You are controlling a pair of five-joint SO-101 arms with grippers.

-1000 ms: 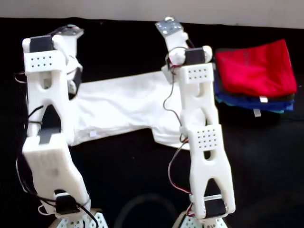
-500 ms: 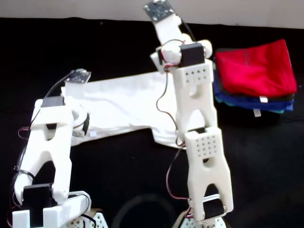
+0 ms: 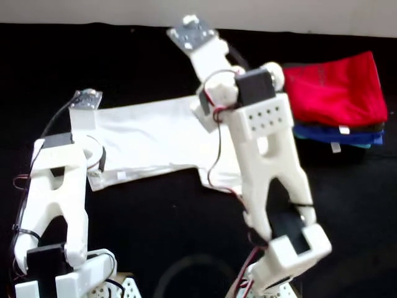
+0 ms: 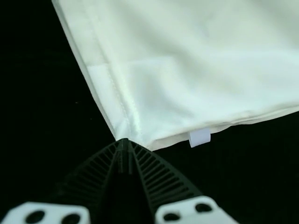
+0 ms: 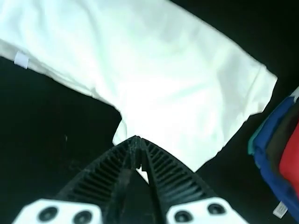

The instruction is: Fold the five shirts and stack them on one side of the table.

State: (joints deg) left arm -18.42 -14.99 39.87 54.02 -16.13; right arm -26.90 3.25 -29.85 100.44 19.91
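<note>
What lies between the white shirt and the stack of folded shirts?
A bare strip of black table. The right wrist view shows it, separating the white shirt from the stack.

The folded stack (image 3: 338, 93) blocks the right side; open table (image 3: 155, 230) lies before the white shirt (image 3: 155, 139).

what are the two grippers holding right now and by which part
Neither holds anything: the left gripper is shut at a hem corner of the white shirt, beside the small tag; the right gripper is shut above the shirt.

Right gripper (image 5: 136, 142) shut above white shirt (image 5: 154, 79), stacked shirts (image 5: 268, 163) (red, blue) beside
</note>
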